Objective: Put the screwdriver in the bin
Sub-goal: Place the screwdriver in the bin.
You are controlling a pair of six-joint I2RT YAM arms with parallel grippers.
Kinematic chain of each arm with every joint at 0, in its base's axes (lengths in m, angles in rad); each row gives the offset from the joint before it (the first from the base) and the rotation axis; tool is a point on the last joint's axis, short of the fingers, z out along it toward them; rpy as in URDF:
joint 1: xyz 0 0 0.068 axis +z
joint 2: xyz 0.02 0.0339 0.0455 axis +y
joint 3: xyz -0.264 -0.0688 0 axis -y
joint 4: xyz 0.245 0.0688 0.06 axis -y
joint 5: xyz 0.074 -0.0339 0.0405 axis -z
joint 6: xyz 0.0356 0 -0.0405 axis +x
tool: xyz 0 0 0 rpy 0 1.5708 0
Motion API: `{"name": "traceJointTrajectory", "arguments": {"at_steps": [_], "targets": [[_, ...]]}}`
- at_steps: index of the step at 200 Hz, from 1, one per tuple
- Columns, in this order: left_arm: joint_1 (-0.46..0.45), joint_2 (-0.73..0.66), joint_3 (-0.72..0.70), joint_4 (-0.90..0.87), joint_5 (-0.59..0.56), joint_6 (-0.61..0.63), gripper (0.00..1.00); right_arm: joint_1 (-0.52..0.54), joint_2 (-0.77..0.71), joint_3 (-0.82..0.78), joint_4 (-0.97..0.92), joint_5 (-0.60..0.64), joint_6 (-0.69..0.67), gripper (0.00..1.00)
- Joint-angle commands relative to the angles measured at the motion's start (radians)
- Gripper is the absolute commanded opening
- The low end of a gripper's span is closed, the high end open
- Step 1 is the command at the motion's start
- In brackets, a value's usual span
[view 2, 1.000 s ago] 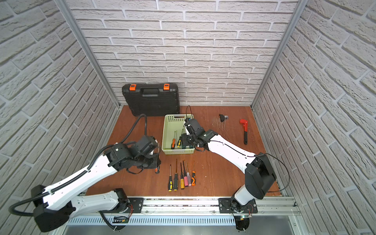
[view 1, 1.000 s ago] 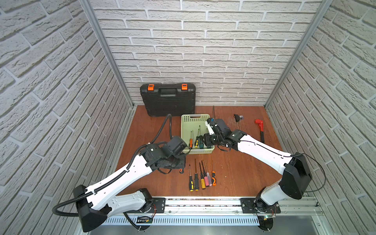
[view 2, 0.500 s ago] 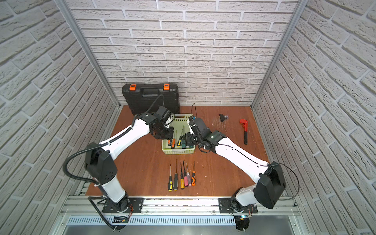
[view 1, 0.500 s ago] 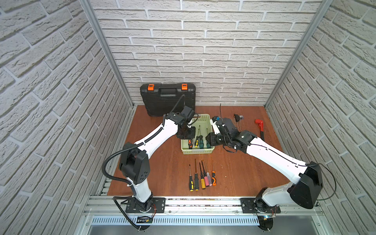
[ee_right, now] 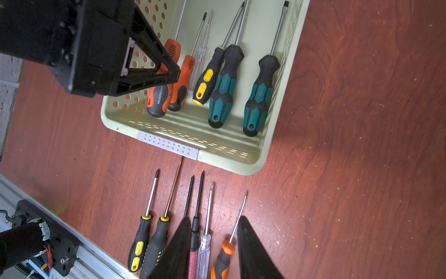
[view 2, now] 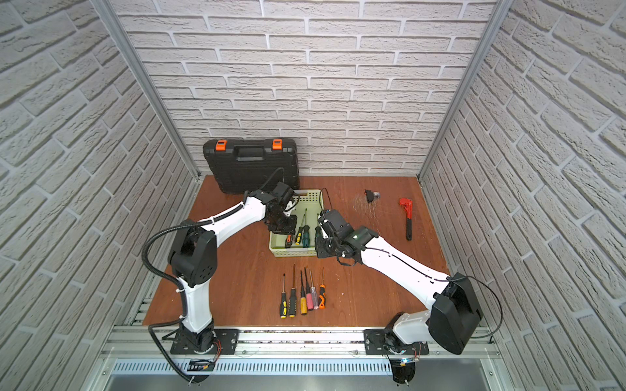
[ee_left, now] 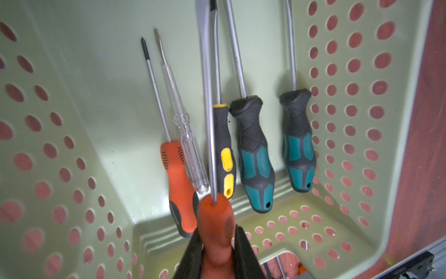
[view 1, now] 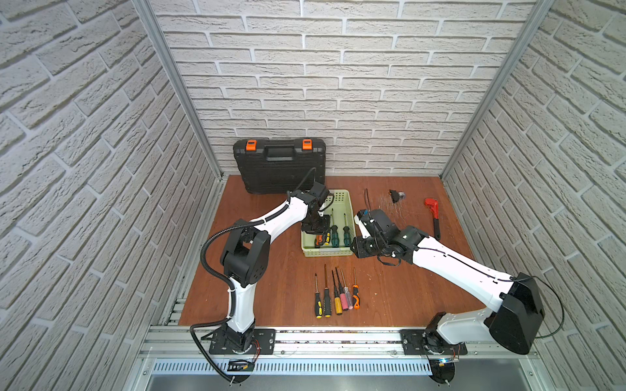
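**Set it down low, then let go: the screwdriver is already inside the bin walls**

The left end effector [ee_left: 216, 233] is clenched on the orange handle of the screwdriver [ee_left: 214, 217]. Its jaws pinch the handle from both sides, and the steel shaft runs straight out ahead of them. The tool hangs within the walls of the bin [ee_left: 60, 101], above the floor. Whether its butt already touches the floor cannot be told.

Five screwdrivers [ee_left: 253, 149] lie on the bin floor just ahead of and below the jaws, shafts roughly parallel. An orange-and-black one is closest beneath the held handle, with a clear-handled tester beside it. The two teal-and-black ones lie farthest off to one side.

The step in hand looks like the release. To do it well:
- Lower until the handle is nearly on the floor, rather than dropping it from height, where it could bounce or roll across its neighbours.
- Favour the bare floor on the side of the jaws away from the teal handles.
- Keep the shaft in line with the others, so the tip does not catch in a wall perforation.
- Part the jaws only enough to free the handle, then lift straight up, clear of the wall and the orange-and-black handle.

The right end effector [ee_right: 213, 218] stands released and empty above the row of screwdrivers [ee_right: 149, 217] on the worktop [ee_right: 350, 169]. The bin lies just ahead of it, so it is best kept back until the left arm is clear.
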Motion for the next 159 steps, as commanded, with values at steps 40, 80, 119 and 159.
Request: {"name": "traceJointTrajectory", "arguments": {"at_steps": [40, 80, 119, 159], "targets": [[-0.006, 0.054, -0.014, 0.044, -0.027, 0.009, 0.07, 0.051, -0.019, 0.047, -0.043, 0.048, -0.017, 0.33], [-0.006, 0.068, -0.045, 0.081, -0.026, 0.001, 0.11, 0.054, -0.032, 0.049, -0.072, 0.066, -0.032, 0.34], [-0.008, 0.056, -0.07, 0.104, -0.02, -0.001, 0.25, 0.056, -0.03, 0.043, -0.067, 0.066, -0.024, 0.34], [-0.008, 0.024, -0.091, 0.117, -0.027, -0.001, 0.29, 0.058, -0.023, 0.053, -0.076, 0.073, -0.029, 0.33]]}}
